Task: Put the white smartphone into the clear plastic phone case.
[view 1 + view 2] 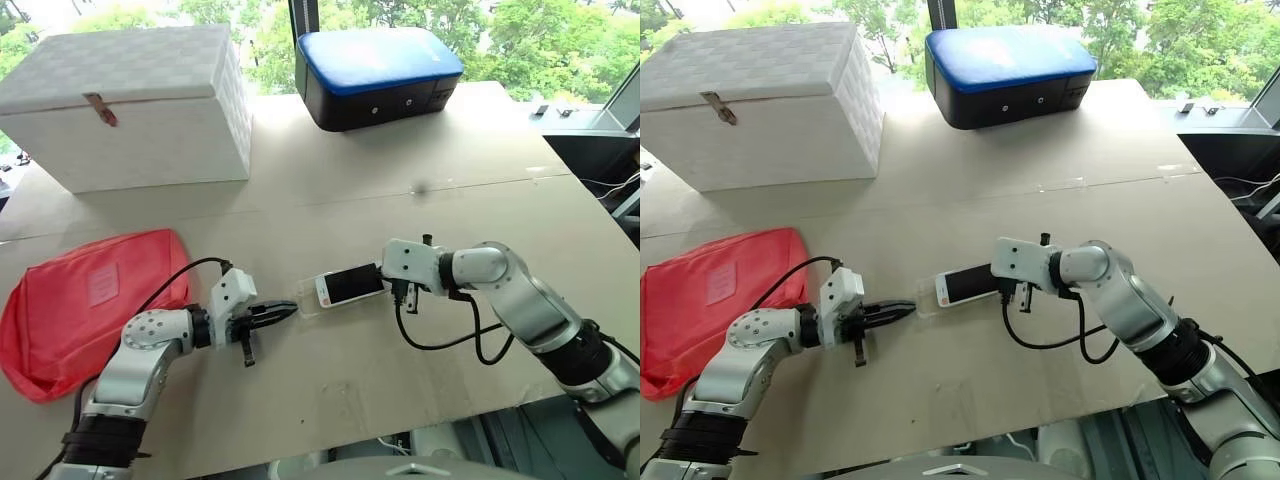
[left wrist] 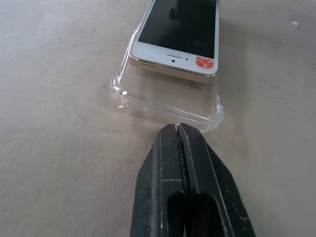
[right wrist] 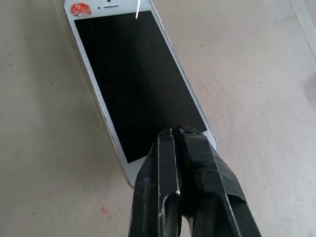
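The white smartphone [image 1: 350, 284] lies screen up in the middle of the table, with a red sticker at its left end. That end rests over the clear plastic phone case [image 2: 163, 106] and stops short of the case's end wall, so a strip of case stays uncovered. My left gripper [image 2: 177, 129] is shut, holds nothing, and has its tips against the case's outer end rim. My right gripper [image 3: 178, 132] is shut too, its tips pressing on the screen near the phone's opposite end.
A red pouch [image 1: 85, 305] lies at the left edge beside my left arm. A white box [image 1: 130, 105] stands at the back left and a blue-topped black case [image 1: 378, 75] at the back centre. The table's front edge runs close behind both arms.
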Controlling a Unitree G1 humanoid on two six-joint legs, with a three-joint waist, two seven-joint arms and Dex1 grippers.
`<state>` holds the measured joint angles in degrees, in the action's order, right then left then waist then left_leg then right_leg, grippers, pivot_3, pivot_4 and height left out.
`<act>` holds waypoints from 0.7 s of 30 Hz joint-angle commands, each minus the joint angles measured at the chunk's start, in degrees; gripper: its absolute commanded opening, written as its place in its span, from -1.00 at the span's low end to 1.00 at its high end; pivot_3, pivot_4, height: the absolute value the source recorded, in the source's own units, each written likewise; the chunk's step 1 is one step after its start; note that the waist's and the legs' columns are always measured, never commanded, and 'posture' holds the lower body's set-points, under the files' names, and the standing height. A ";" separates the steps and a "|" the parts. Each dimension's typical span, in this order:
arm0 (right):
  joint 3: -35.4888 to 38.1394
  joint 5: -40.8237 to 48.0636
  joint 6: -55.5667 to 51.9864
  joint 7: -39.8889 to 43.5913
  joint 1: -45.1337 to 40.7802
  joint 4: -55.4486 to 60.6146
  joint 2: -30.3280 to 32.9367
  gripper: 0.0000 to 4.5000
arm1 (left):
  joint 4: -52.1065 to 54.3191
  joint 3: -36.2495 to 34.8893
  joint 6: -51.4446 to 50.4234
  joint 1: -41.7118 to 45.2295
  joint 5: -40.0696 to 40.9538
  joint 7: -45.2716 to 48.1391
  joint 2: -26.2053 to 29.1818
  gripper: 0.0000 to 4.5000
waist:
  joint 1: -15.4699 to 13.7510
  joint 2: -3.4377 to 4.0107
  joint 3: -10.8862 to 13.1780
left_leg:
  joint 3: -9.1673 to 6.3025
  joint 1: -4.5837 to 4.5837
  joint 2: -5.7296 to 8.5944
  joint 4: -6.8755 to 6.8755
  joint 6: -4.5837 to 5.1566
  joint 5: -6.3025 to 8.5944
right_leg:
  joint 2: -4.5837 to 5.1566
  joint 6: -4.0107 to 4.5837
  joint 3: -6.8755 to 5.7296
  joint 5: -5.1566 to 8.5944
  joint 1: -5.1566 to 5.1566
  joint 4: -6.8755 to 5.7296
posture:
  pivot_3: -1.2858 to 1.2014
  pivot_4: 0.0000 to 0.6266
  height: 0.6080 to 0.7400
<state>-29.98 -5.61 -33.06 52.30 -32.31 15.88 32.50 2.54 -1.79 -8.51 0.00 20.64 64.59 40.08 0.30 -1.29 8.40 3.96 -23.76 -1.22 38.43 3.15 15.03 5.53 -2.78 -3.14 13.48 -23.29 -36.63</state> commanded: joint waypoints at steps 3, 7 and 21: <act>0.73 -0.20 1.79 -0.03 -0.93 -0.67 -1.37 -1.00 | 2.27 0.82 -2.81 -0.69 0.09 -0.60 0.33 -0.99 | -0.01 -0.01 -0.01 | 0.00 0.01 0.00 0.00 0.00 0.00 | 0.00 0.00 0.00 0.00 0.00 -0.02 | 0.03 -0.52 0.91; 4.86 2.27 -1.06 -0.08 -0.89 1.97 -1.04 -1.00 | 4.32 0.31 -4.51 -1.17 0.51 -1.15 0.70 -0.99 | -0.05 0.00 0.00 | 0.00 0.00 0.00 0.00 -0.01 0.00 | 0.00 0.00 0.00 0.00 0.00 -0.02 | 0.03 -0.52 0.91; 3.25 -0.14 -1.78 1.46 1.21 3.42 6.13 -1.00 | 5.83 0.55 -7.12 -0.93 0.58 -1.87 0.51 -0.99 | 0.26 -0.02 -0.01 | 0.01 -0.01 -0.06 -0.02 -0.01 0.00 | -0.08 -0.01 0.01 0.01 -0.01 -0.05 | 0.03 -0.52 0.91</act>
<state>-25.93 -4.96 -35.89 53.52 -29.97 18.98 39.26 7.92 -1.76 -15.73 -0.72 20.88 62.34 40.51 0.57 -1.31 8.39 3.97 -23.76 -1.28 38.42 3.13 15.02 5.45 -2.78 -3.13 13.49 -23.30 -36.68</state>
